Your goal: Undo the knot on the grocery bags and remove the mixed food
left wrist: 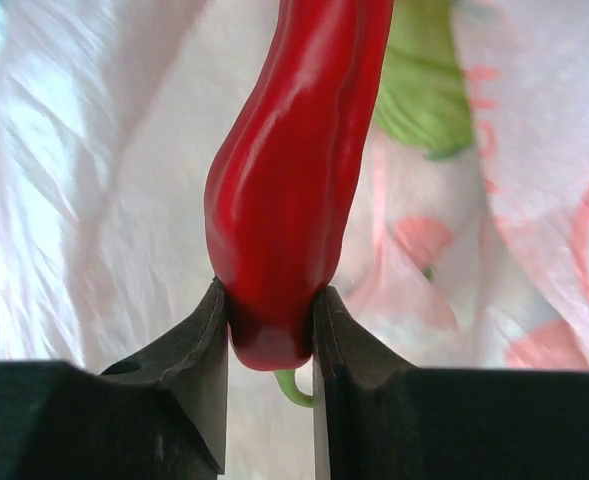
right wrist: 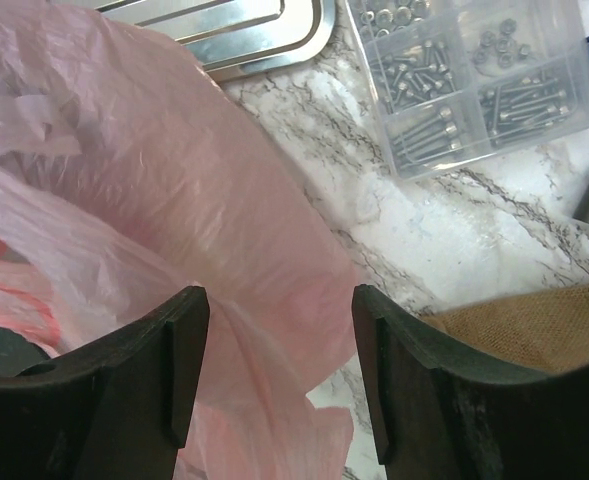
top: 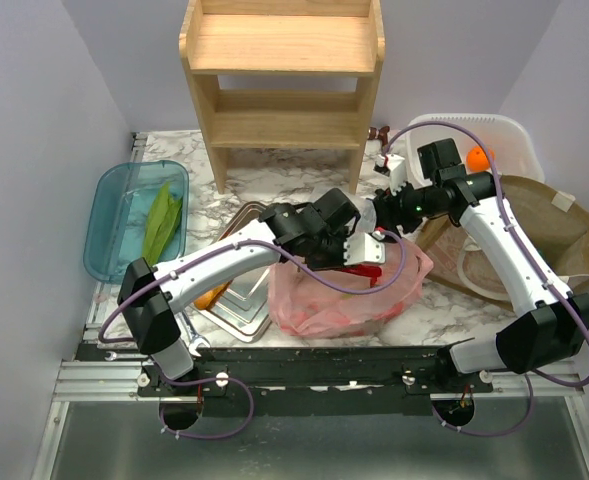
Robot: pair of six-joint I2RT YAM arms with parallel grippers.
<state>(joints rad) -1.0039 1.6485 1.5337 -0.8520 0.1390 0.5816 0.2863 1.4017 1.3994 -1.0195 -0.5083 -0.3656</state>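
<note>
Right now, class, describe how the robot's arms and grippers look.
The left arm and right arm have white links, black joint housings and loose purple cables. The left gripper and right gripper each have two matte black wedge-shaped fingers.

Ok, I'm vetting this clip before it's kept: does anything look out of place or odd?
A clear box of screws sits on the marble table near the pink bag, odd among groceries. Also, the left gripper pinches the red pepper by its stem end alone, a slim hold.
</note>
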